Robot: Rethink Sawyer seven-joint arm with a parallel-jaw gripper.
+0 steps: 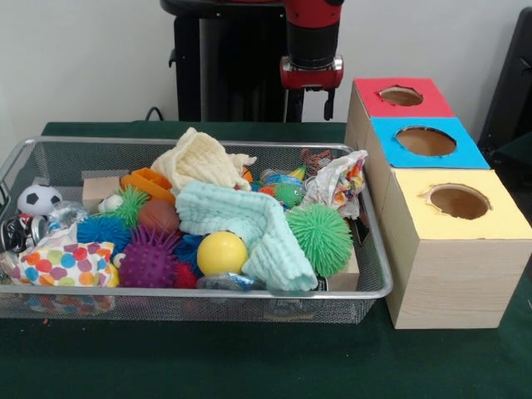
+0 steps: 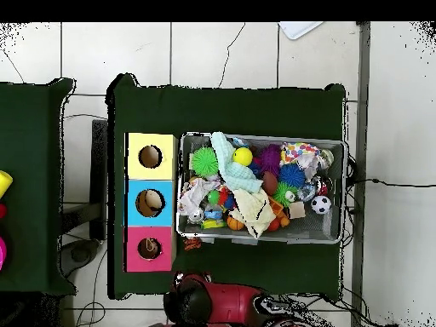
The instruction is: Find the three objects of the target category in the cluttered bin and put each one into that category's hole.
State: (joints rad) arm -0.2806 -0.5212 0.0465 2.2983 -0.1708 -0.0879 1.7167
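A: Front view first: where is the red and black arm's gripper (image 1: 309, 106)?

B: Drawn back above the table's far edge, behind the wide silver wire-mesh bin (image 1: 378, 274). Its two dark fingers hang a little apart with nothing between them.

A: And the target?

B: The round red-ringed hole (image 1: 401, 96) tops the pale wooden box nearest the robot, probably for easy reach. Blue and yellow ones follow.

A: The bin?

B: Piled with spiky rubber balls and cloths, so searching comes first.
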